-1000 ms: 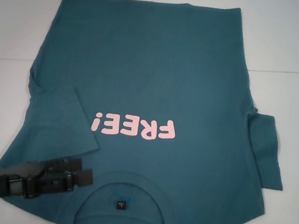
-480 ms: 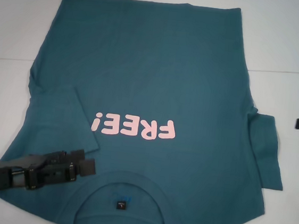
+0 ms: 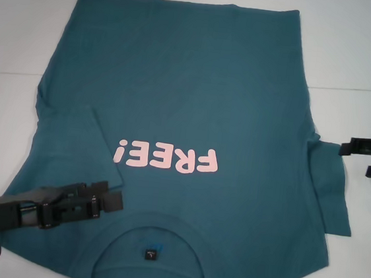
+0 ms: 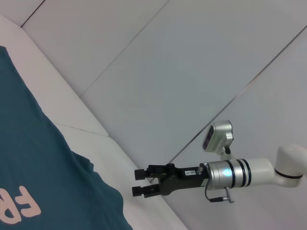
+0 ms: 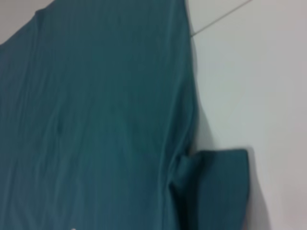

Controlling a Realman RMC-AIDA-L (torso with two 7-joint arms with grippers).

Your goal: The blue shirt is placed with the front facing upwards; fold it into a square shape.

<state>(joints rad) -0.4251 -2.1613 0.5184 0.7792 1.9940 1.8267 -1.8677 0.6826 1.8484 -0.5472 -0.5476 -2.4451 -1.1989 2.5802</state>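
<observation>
The blue shirt lies spread face up across the centre of the head view on the white table, its pink "FREE!" lettering reading upside down just below the middle of the frame and its ribbed collar with a small dark neck label at the lower edge. The sleeve at the left of the frame is folded inward over the body of the shirt — the sleeve at the right still sticks out onto the table. My left gripper reaches in from the lower left of the frame, well above the shoulder of the shirt beside the collar; I cannot tell from here whether its fingers are parted or closed, or whether they pinch any cloth. My right gripper comes in at the right edge, level with the lettering and just outside the spread sleeve, its two fingers parted and grasping nothing — the left wrist view shows the same gripper from across the shirt, jaws apart above the table. The right wrist view shows only shirt, sleeve and table.
</observation>
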